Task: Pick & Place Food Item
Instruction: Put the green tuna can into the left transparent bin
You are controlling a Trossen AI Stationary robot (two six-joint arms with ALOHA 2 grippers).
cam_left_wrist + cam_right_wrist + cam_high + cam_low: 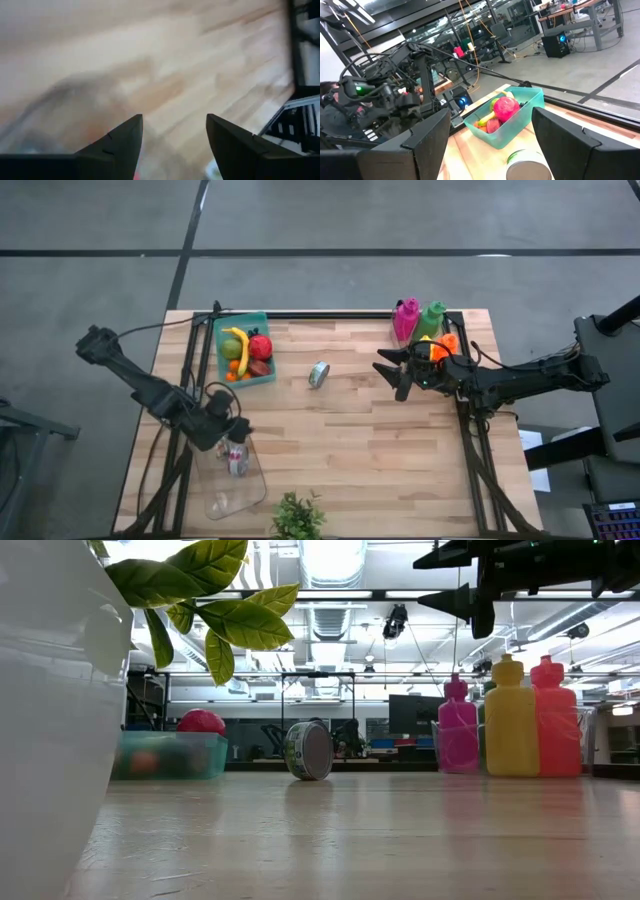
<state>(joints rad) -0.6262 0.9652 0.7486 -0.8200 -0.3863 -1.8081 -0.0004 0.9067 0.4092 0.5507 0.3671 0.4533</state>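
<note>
High view: the left gripper (232, 432) sits at the lower left of the frame, over the upper end of a clear plastic container (232, 485) lying on the wooden table (380, 440); something small and reddish (236, 457) shows inside the container just below the fingers, too small to name. The right gripper (392, 372) hovers right of centre, fingers apart and holding nothing. A teal bin of fruit (244, 348), with a banana (240, 344) and a red apple (260, 346), stands at upper left of the table; a short food can (319, 374) lies between bin and right gripper. Pink, green and orange bottles (420, 322) cluster at the upper right. A potted plant (297, 518) stands at the bottom edge.

Low view: plant leaves fill the upper left, the bin left of centre, the food can mid-frame, bottles at right.

Left wrist view: both fingers (120, 142) stand apart over blurred wood; nothing lies between them.

Right wrist view: fingers (427, 137) spread, framing the bin and food can.
</note>
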